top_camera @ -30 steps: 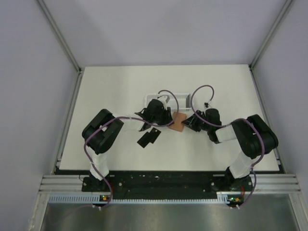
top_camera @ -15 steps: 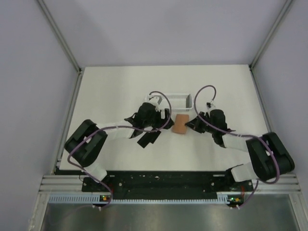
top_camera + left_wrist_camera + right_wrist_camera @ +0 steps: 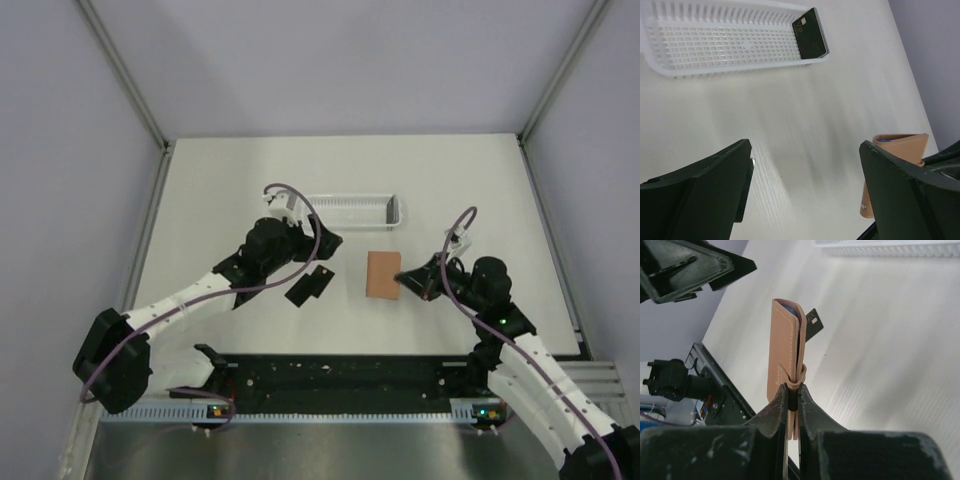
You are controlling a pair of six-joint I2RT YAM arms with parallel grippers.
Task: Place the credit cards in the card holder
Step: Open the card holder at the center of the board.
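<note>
Pale walls (image 3: 330,60); white table (image 3: 220,180); perhaps metal framing (image 3: 123,70).

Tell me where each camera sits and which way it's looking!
Top external: high up behind the arm bases, looking down on the table; both arms show, with the left gripper and right gripper.
Left wrist: on the left arm, facing the white tray across the table; its own open fingers frame the bottom.
Right wrist: on the right arm, facing leftward across the table; its own shut fingers pinch the card holder.
Shared: both wrist views show the card holder and the white tray.
</note>
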